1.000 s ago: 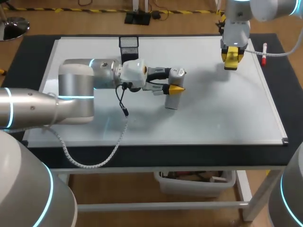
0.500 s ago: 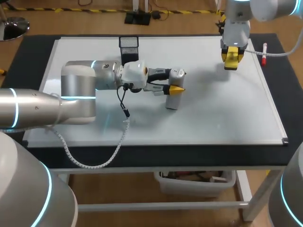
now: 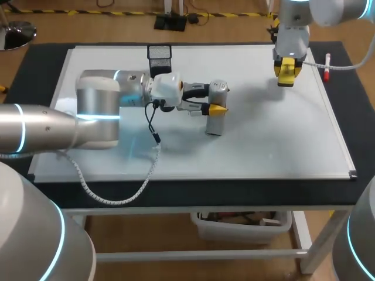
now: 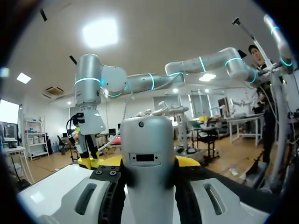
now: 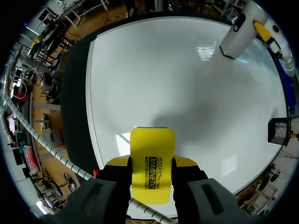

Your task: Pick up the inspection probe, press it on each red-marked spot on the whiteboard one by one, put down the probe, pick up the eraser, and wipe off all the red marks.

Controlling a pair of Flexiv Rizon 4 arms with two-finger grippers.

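Step judged: probe set-down.
Left gripper (image 3: 217, 100) clamps upright probe (image 3: 214, 124) at whiteboard (image 3: 263, 140) centre; open squarely, avoid tipping. Right gripper (image 3: 286, 74) grips eraser (image 5: 152, 163) near far edge.

Probe (image 3: 213, 124) upright, clamped between left gripper's (image 3: 218, 98) fingers, standing on whiteboard (image 3: 281, 134) mid-board. Mesh holder (image 3: 159, 57) behind that gripper, at board's far edge. Eraser (image 5: 152, 163) clamped in right gripper (image 3: 286, 71), over board's far right. Marker (image 3: 327, 63) just right of it.
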